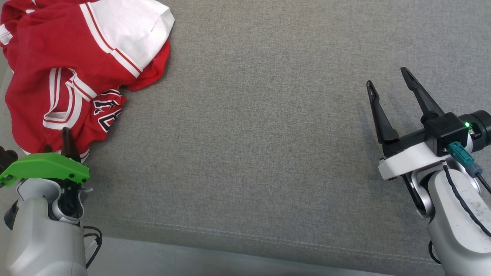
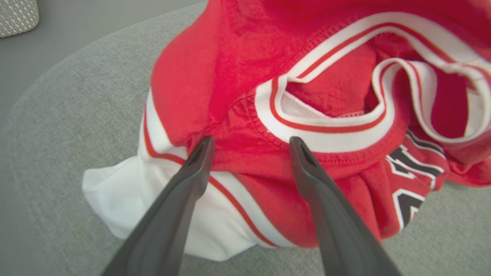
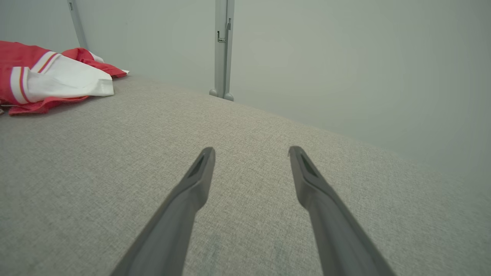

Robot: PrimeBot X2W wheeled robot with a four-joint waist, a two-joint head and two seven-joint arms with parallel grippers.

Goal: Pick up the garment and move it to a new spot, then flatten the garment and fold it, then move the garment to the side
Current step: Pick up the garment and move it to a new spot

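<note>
The red-and-white garment is seen crumpled in a heap at the far left of the grey fabric-covered bench. This is judged to be why the left gripper is set at the heap's near edge: the pick-up appears to be in preparation. Its fingers are spread wide and nothing is pinched yet. In the left wrist view their tips are placed at a red fold just below the striped collar band; whether the cloth is touched cannot be told. The right gripper is held well apart from the garment, over bare bench, its fingers likewise spread and empty, presumably held clear until flattening is needed.
</note>
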